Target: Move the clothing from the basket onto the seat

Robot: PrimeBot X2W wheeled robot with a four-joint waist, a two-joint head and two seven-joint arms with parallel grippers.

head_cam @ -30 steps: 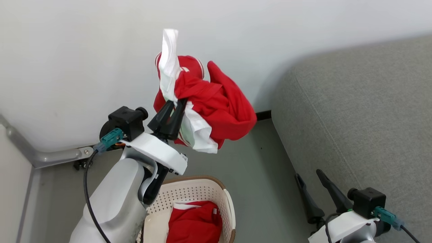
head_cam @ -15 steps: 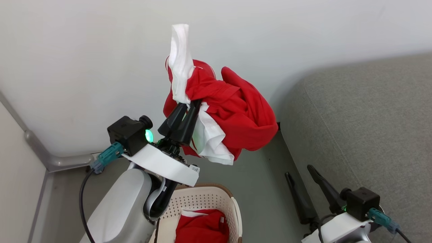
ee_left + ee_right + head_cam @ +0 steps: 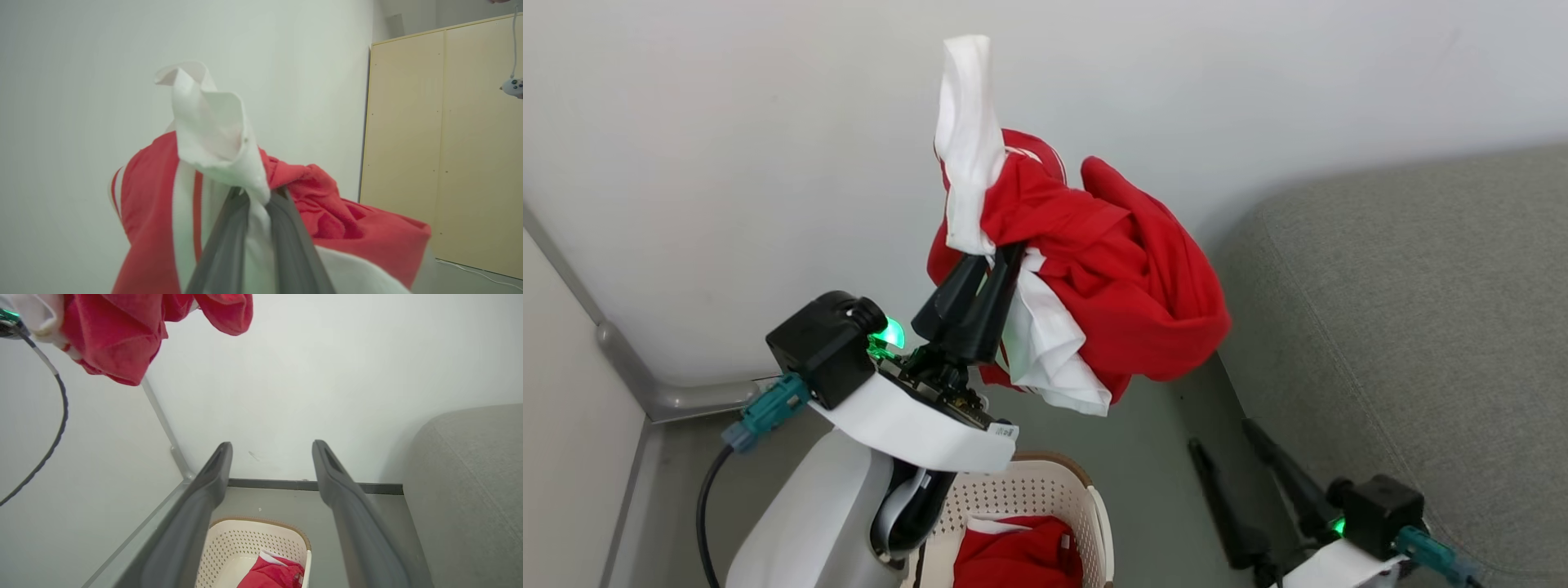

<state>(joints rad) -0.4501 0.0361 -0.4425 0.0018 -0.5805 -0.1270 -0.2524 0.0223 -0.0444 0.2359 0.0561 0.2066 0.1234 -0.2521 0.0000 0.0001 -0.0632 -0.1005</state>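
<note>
Against a white wall and grey floor, grips a bunched piece of red-and-white clothing [image 3: 1127, 278] in the closed left hand [image 3: 998, 253], high above the basket [image 3: 1045, 490], with a white panel poking up past the fingertips and the red bulk sagging rightward. Holds the right hand [image 3: 1222, 434] low beside the seat [image 3: 1405, 327], fingers spread and empty, nearer the cushion yet carrying nothing. Probably needs a rightward, downward carry by the left arm toward the seat, right of the bundle across a strip of floor; leaves another red garment [image 3: 1013, 559] down in the basket.
</note>
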